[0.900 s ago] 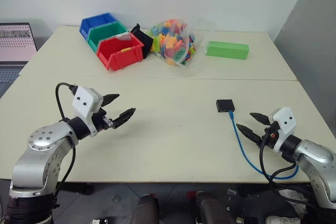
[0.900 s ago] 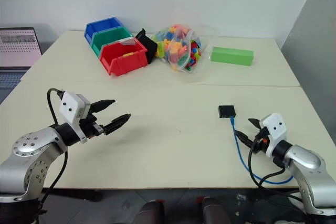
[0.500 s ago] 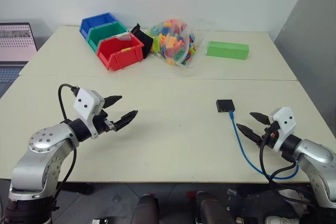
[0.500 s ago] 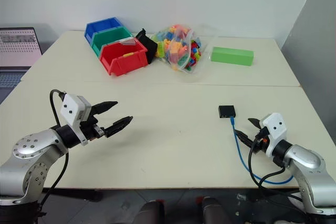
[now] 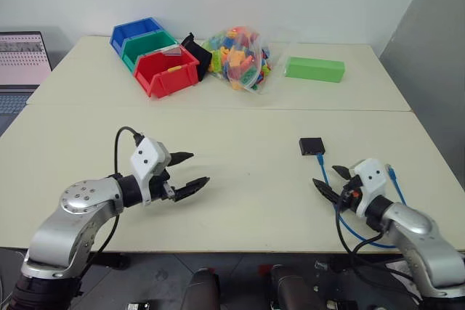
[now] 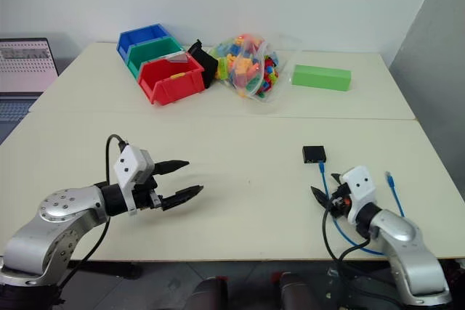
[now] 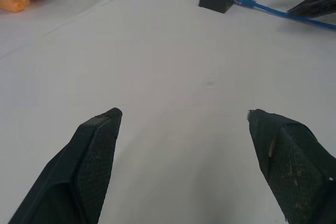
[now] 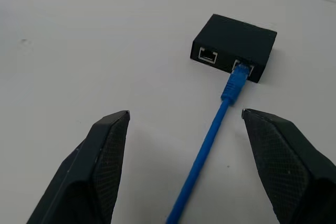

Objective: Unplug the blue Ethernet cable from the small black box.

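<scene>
Both head views look forward and down over the whole worktop [image 5: 240,117] from above. Each wrist view looks low and close along its own jaws. All four share the black box [image 8: 234,47] and blue cable [image 8: 212,129].

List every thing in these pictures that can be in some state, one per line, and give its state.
blue cable: plugged into the black box, free end lying on the table
black box: one port taken, the port beside it empty
left gripper: open, holding nothing
right gripper: open, cable between its fingers, not gripped
red bin: upright, open on top
laptop: screen on
</scene>
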You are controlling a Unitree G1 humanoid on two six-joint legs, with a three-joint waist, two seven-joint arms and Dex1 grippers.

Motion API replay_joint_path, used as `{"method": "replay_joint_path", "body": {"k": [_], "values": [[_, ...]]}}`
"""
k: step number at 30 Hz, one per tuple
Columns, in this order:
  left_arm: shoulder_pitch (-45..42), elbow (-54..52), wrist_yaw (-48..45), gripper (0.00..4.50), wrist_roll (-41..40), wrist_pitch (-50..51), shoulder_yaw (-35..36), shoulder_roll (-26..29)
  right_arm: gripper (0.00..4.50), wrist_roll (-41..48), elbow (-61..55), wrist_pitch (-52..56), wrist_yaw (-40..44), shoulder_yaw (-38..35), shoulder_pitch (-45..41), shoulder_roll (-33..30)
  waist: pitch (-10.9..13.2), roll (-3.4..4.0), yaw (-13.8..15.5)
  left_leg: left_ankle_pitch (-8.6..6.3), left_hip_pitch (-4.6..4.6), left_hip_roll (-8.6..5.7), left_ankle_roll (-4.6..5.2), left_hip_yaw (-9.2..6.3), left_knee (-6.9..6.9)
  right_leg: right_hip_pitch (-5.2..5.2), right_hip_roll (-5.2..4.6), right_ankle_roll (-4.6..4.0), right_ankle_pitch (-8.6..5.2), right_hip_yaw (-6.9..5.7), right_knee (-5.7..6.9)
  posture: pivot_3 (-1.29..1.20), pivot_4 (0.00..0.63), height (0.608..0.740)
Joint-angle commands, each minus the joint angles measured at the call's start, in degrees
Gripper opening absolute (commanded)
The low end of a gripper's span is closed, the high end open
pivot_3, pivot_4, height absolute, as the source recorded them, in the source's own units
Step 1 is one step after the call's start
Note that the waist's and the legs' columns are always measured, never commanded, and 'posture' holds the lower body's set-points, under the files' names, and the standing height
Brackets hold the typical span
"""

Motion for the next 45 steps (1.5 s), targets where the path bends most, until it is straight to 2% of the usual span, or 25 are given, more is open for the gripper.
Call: {"method": "replay_joint_path", "body": {"k": [1, 12, 18, 21, 22, 23, 35, 40, 45], "values": [[-1.6, -3.2, -2.8, 4.08, -2.5, -0.2, -0.4, 0.6, 3.61, -3.7, -2.4, -0.2, -5.6, 1.8, 0.5, 2.8, 0.0, 0.0, 0.0, 0.0, 0.0, -0.01, 0.0, 0.0, 0.0, 0.0, 0.0, 0.0, 0.0, 0.01, 0.0, 0.0, 0.15, 0.74], [-3.6, -2.2, -6.1, 4.08, -2.2, -1.1, -2.8, 0.3, 3.61, -10.6, -0.2, 1.6, -15.7, 5.0, -2.4, 10.8, 0.0, 0.02, 0.0, 0.0, 0.0, 0.0, 0.0, 0.0, -0.01, -0.01, 0.01, -0.01, -0.01, 0.0, 0.0, 0.0, 0.15, 0.74], [-4.0, -1.0, -6.5, 4.08, -1.2, -2.5, -3.8, -0.1, 3.61, -10.8, 5.3, 3.8, -21.9, 1.6, -8.5, 16.9, 0.0, 0.02, -0.1, 0.0, 0.0, 0.0, 0.0, 0.0, -0.01, -0.01, 0.01, -0.01, 0.0, 0.01, 0.01, 0.0, 0.15, 0.74], [-3.9, -0.9, -6.3, 4.08, -1.1, -2.8, -3.9, -0.2, 3.61, -11.2, 7.2, 4.2, -22.7, 0.9, -9.9, 17.7, 0.0, 0.02, -0.1, 0.0, -0.01, 0.0, 0.0, 0.0, -0.01, -0.01, 0.01, -0.01, 0.0, 0.0, 0.0, 0.0, 0.15, 0.74], [-3.8, -0.9, -6.1, 4.12, -1.1, -2.8, -3.8, -0.2, 3.25, -11.3, 7.6, 4.4, -22.8, 0.8, -10.1, 17.7, 0.0, 0.02, -0.1, 0.0, -0.02, -0.01, 0.0, 0.01, -0.01, -0.01, 0.01, -0.01, 0.0, 0.01, -0.01, 0.0, 0.15, 0.74], [-3.6, -1.0, -5.9, 4.12, -1.1, -2.8, -3.8, -0.3, 3.13, -11.5, 7.9, 4.6, -22.9, 0.7, -10.2, 17.7, 0.0, 0.02, -0.1, 0.0, -0.02, -0.01, 0.0, 0.01, -0.01, -0.01, 0.01, -0.01, 0.0, 0.0, -0.01, 0.0, 0.15, 0.74], [-3.6, 1.2, -3.1, 4.12, -2.6, -0.8, -2.6, -2.7, 0.2, -14.0, 9.6, 2.0, -20.6, 3.5, -11.3, 14.5, 0.0, 0.01, -0.1, 0.0, -0.02, -0.02, 0.0, 0.02, 0.0, -0.01, 0.0, 0.0, 0.0, 0.01, -0.01, 0.0, 0.15, 0.74], [-4.7, 4.7, -4.0, 4.12, -4.9, 1.5, -1.8, -3.4, 0.15, -17.0, 6.8, -4.2, -12.5, 11.6, -12.4, 8.6, 0.0, 0.01, -0.1, 0.0, -0.01, -0.02, 0.0, 0.02, 0.0, -0.01, 0.0, 0.0, 0.0, 0.0, -0.01, 0.0, 0.15, 0.74], [-8.1, 8.4, -7.9, 4.12, -12.8, 9.6, -0.9, -2.4, 0.15, -21.8, 6.4, -24.3, 2.7, 21.5, -17.2, -2.9, 0.0, 0.07, -0.4, 0.0, 0.0, 0.0, 0.01, 0.03, 0.0, -0.05, 0.05, 0.0, 0.0, -0.1, 0.01, 0.0, 0.15, 0.74]]}}
